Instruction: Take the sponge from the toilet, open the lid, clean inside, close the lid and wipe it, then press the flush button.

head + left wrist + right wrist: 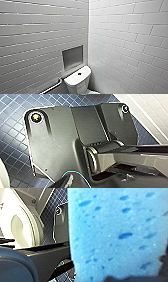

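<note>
The bright blue sponge (115, 230) looms very close in the right wrist view, with my right gripper (125, 276) shut on it. Beside it stands the white toilet (17, 225), showing an oval form; I cannot tell how the lid stands. From the head view I see the toilet's boxy tank (75, 81) low in the corner, with a round dark flush button (79, 73) on its flat cover. My left gripper is open and holds nothing.
White tiled walls (125, 37) meet in a corner behind the tank. A grey recessed niche (72, 57) sits above it, and a grab bar (51, 87) runs along the left wall. Blue mosaic floor (15, 149) lies below the left arm.
</note>
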Controlling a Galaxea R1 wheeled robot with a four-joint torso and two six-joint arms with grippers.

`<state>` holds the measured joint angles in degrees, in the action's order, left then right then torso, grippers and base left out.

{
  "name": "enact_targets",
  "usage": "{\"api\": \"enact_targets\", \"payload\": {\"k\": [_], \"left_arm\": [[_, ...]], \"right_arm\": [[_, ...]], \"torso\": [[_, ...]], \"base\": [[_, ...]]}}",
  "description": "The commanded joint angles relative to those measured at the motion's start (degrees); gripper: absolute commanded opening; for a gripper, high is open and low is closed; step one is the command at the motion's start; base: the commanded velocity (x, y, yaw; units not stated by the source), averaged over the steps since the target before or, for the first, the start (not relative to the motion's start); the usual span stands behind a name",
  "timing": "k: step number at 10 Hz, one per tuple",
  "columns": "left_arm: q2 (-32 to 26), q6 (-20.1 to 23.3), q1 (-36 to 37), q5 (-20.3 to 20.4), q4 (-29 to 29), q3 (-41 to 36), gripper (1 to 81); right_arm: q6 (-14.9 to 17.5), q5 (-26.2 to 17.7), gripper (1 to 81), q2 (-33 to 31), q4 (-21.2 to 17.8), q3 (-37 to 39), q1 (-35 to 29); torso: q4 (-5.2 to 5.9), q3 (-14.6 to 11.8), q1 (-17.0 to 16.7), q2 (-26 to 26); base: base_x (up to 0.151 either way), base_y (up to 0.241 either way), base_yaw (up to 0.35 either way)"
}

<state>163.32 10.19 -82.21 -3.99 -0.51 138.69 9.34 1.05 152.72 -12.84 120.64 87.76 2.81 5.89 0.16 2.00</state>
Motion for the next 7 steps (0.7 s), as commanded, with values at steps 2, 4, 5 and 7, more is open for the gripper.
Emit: {"api": "enact_targets", "payload": {"k": [2,4,5,7], "left_arm": [[-0.71,0.00,3.06,-3.22,0.78,-0.70,81.1],[-0.71,0.00,3.06,-3.22,0.78,-0.70,81.1],[-0.71,-0.08,3.06,-3.22,0.78,-0.96,81.1],[-0.71,-0.08,3.06,-3.22,0.78,-1.23,81.1]], "right_arm": [[-0.02,-3.25,1.0,-1.25,-0.79,-0.68,-2.19],[-0.02,-2.99,1.0,-1.25,-0.79,-0.68,-2.19],[-0.02,-2.98,1.0,-1.25,-0.79,-0.68,-2.10],[-0.02,-2.98,1.0,-1.25,-0.79,-0.68,-1.93]], "torso": [[0.00,0.00,0.00,0.00],[0.00,0.00,0.05,0.00],[0.00,0.00,0.02,0.00],[0.00,0.00,0.05,0.00]], "base": [[0.090,0.000,0.000],[0.091,0.000,0.000],[0.091,0.000,0.000],[0.091,0.000,0.000]]}}
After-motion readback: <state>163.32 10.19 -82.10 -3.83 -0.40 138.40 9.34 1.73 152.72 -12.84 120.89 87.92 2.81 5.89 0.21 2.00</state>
